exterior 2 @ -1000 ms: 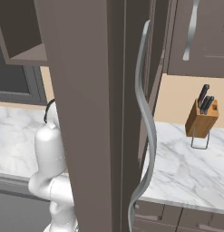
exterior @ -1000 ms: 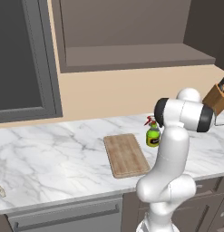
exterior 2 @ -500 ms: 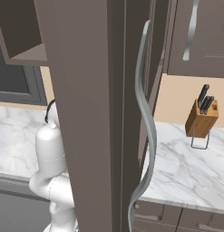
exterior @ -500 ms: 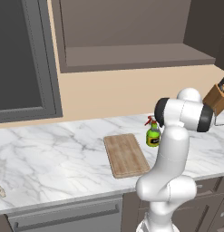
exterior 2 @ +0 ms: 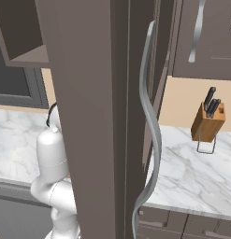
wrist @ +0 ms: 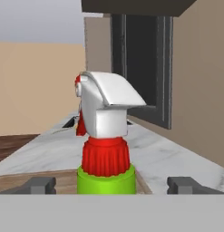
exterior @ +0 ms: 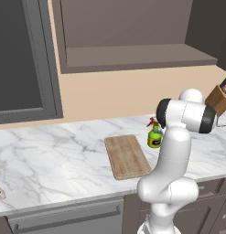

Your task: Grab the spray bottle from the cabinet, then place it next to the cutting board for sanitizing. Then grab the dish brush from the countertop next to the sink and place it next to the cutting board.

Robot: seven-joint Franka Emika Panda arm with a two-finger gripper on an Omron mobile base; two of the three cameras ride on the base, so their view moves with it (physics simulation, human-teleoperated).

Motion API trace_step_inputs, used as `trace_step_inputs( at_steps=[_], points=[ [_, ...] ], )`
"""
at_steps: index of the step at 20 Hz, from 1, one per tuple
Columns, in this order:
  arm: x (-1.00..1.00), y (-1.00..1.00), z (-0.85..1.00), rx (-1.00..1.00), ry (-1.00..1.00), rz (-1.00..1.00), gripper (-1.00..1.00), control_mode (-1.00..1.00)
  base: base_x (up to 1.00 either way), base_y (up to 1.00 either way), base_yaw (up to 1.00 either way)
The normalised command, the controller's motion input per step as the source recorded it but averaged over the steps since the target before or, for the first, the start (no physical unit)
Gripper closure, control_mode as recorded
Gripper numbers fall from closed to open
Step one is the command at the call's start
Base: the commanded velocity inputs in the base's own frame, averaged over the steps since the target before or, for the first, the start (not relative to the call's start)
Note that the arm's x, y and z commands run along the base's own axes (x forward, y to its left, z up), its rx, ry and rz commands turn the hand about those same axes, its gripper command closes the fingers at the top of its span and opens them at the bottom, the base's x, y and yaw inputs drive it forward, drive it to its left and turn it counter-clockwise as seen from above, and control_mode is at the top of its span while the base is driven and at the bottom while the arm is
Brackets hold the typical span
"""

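I see the spray bottle [exterior: 154, 136] standing upright on the marble countertop [exterior: 55, 157], just beside the right edge of the cutting board [exterior: 127, 156]. In my hand view the gripper [wrist: 114, 185] has its jaws spread wide on either side of the bottle's green body, touching nothing.

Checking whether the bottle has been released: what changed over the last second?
In the base views nothing visibly moved. The spray bottle stands upright on the countertop right of the cutting board, as before. In the hand view the gripper is open, its fingertips clear of the bottle.
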Motion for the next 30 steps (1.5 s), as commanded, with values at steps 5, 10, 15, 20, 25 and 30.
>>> trace_step_inputs(
  at_steps=[5,10,15,20,25,30],
  points=[
    [0.00,-0.28,0.05,0.00,0.04,-0.01,-1.00,-1.00,0.00,0.00,0.00],
    [0.01,-0.09,0.00,0.00,0.01,-0.01,-1.00,-1.00,0.00,0.00,0.00],
    [0.01,-0.09,0.00,0.00,0.00,-0.01,-1.00,-1.00,0.00,0.00,0.00],
    [-0.10,-0.23,0.00,0.00,0.00,-0.01,-1.00,-1.00,0.00,0.00,0.00],
    [-0.59,-0.07,0.16,0.00,-0.06,0.00,-1.00,-1.00,0.00,0.00,0.00],
    [-0.72,0.00,0.44,0.00,-0.14,-0.01,-1.00,-1.00,0.00,0.00,0.00]
  ],
)
